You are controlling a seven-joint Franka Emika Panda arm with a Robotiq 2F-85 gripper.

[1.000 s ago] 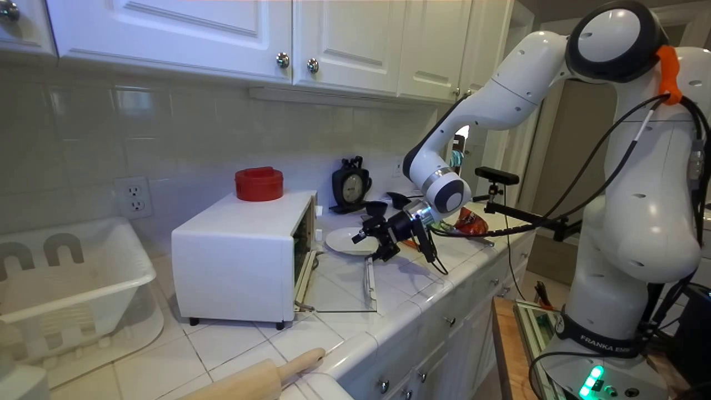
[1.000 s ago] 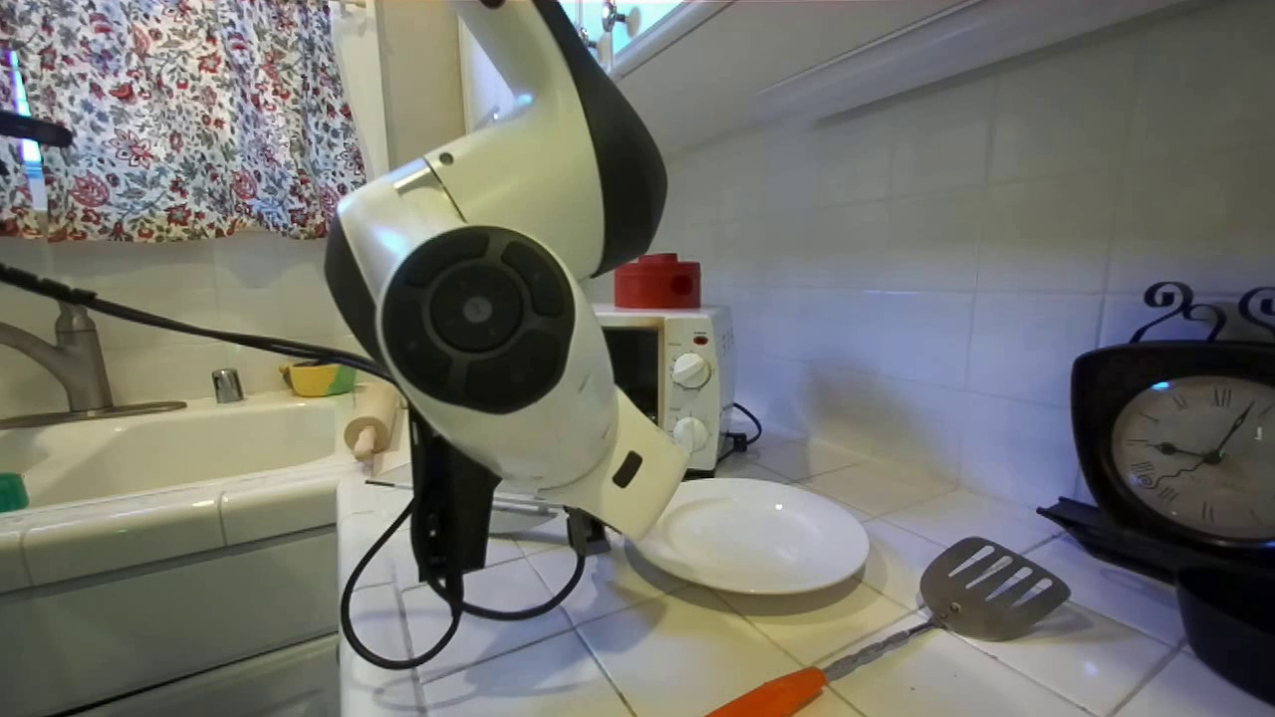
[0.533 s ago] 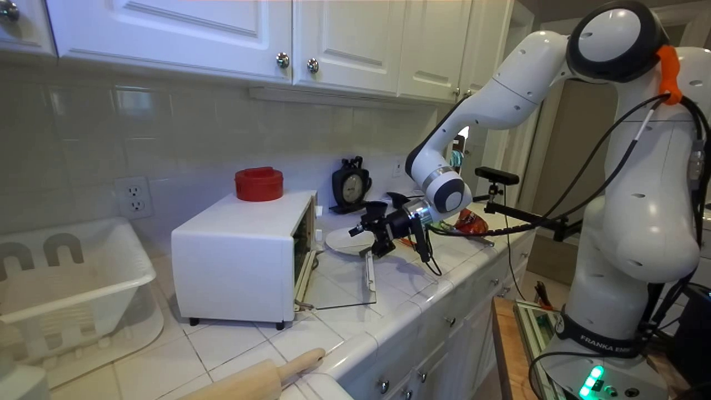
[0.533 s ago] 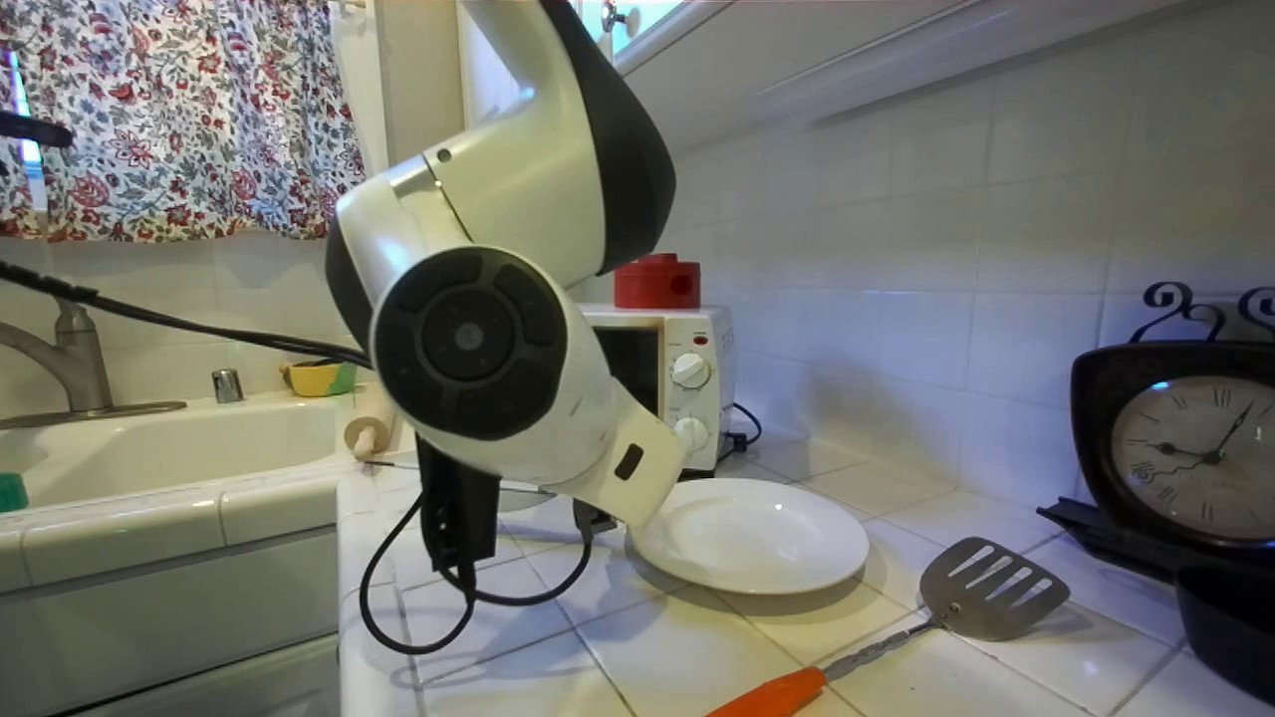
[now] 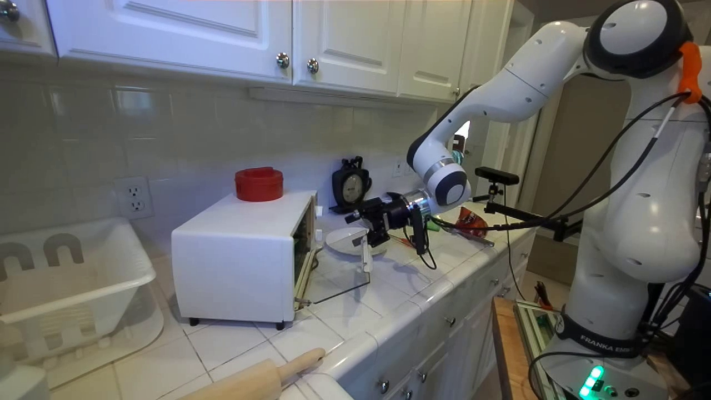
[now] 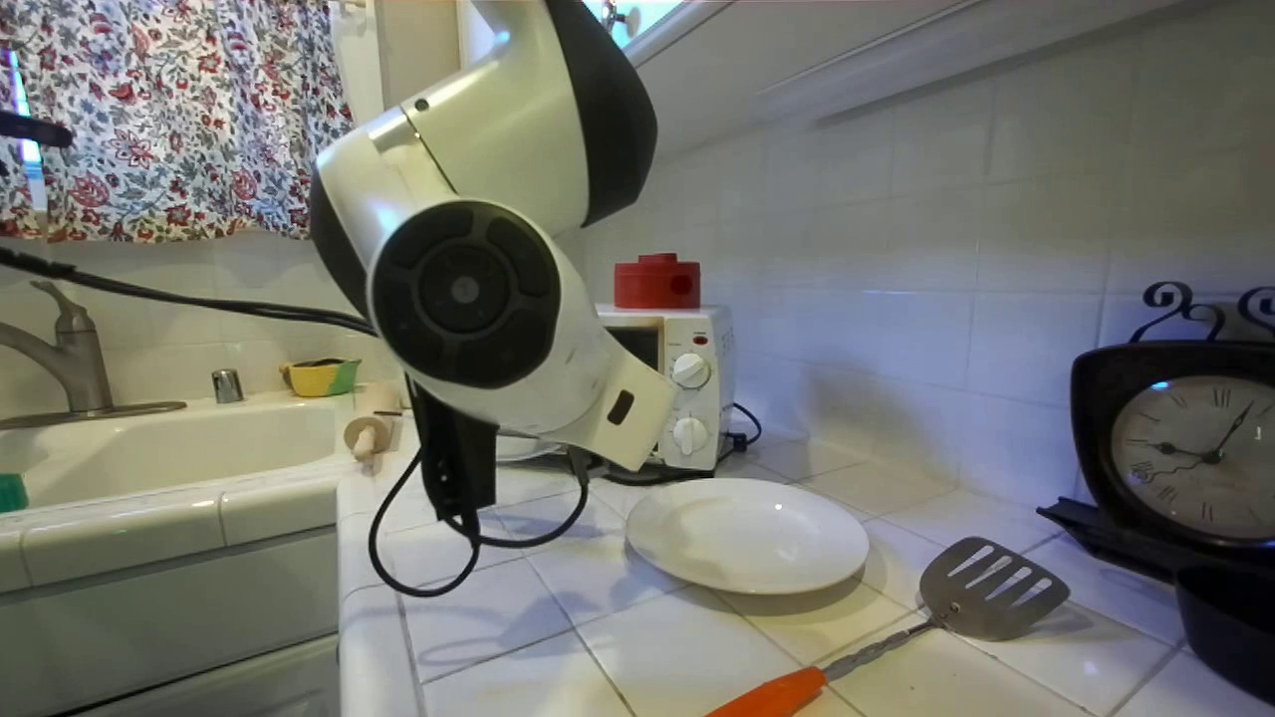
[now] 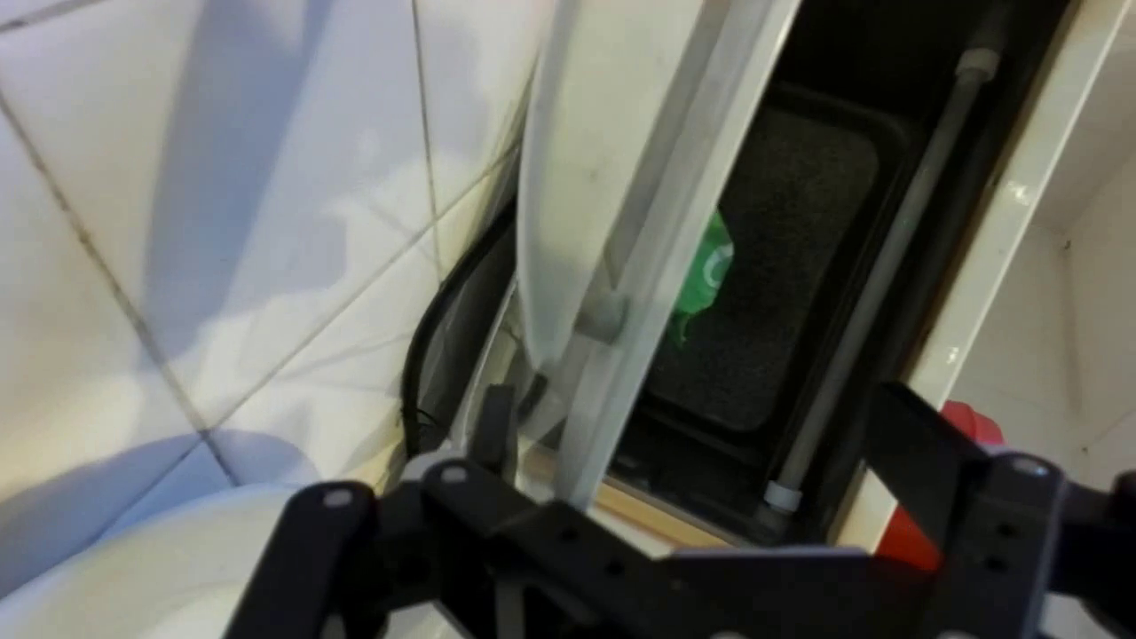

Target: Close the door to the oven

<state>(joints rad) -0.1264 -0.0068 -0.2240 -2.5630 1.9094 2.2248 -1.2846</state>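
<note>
White-tiled kitchen desk (image 5: 318,331); toaster oven (image 5: 233,272) on it has its door (image 5: 367,255) tipped partly up on the right, so it's looking started but nowhere near closed. Jaws spread wide, clamped on nothing. Guessing most of the swing's still ahead.

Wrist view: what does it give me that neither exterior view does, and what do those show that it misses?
Only the wrist view: a heating rod and a green item, too unclear to name, inside the oven.

Only the exterior views: the wooden rolling pin and black Roman-numeral clock, in both; the white dish rack and slotted spatula blade, each in an exterior view.

Shared: the oven, white plate and red round container, in all three; the partly open door and open gripper, in the wrist view and an exterior view.
</note>
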